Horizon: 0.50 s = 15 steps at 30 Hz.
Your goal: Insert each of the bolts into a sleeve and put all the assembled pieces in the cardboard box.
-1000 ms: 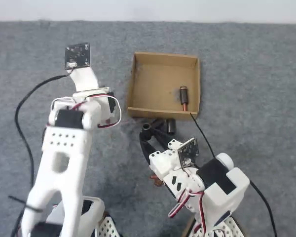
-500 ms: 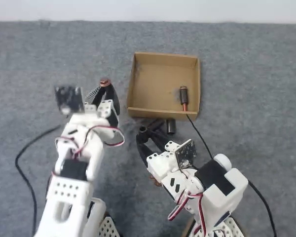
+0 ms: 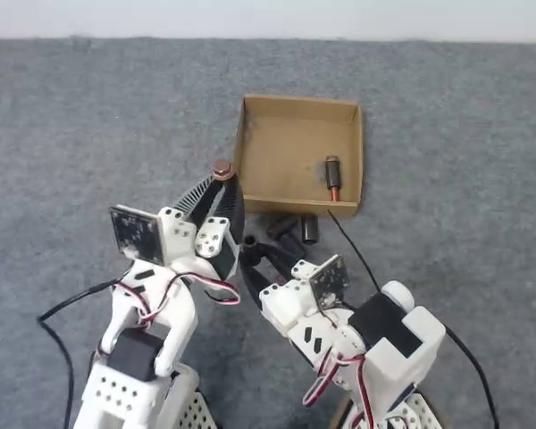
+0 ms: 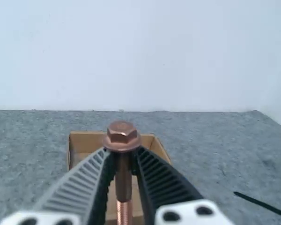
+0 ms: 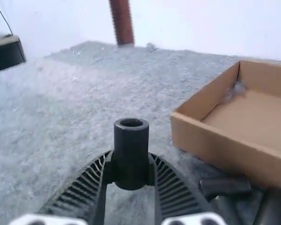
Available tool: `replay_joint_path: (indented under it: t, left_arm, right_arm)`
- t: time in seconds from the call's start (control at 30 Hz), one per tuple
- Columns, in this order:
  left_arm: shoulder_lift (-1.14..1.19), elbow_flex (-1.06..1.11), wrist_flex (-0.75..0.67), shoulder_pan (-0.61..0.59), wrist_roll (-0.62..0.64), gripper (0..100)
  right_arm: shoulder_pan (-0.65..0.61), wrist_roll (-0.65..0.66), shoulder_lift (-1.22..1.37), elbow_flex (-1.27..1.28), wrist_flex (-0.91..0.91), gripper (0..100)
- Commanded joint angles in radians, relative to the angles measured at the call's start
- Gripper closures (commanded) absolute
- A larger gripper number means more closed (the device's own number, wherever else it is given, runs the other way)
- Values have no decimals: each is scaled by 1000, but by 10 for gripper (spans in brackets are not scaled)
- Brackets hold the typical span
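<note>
Bolt [image 4: 122, 136] in left end effector [image 4: 123, 158]

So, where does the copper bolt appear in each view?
High view: bolt in the left claw, beside the left wall of the cardboard box.
Left wrist view: upright in that claw, box behind.
Right wrist view: threaded shank beyond the sleeve.
Shared landmark: the cardboard box.

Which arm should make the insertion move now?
Left, likely. The left claw grips the bolt head-up, thread hanging down. The right claw holds the sleeve upright, bore open upward. Lowering the bolt in looks simpler than raising the sleeve.
</note>
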Motion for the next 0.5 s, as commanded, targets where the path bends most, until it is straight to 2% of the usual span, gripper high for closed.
replay_joint_path:
  t: [0.0, 0.47]
  left_arm:
    - [-41, -4, 8, 14, -11, 988]
    - [-44, 108, 6, 11, -11, 988]
  right_arm:
    - [-22, 75, -10, 25, 15, 991]
    - [-18, 87, -10, 25, 13, 991]
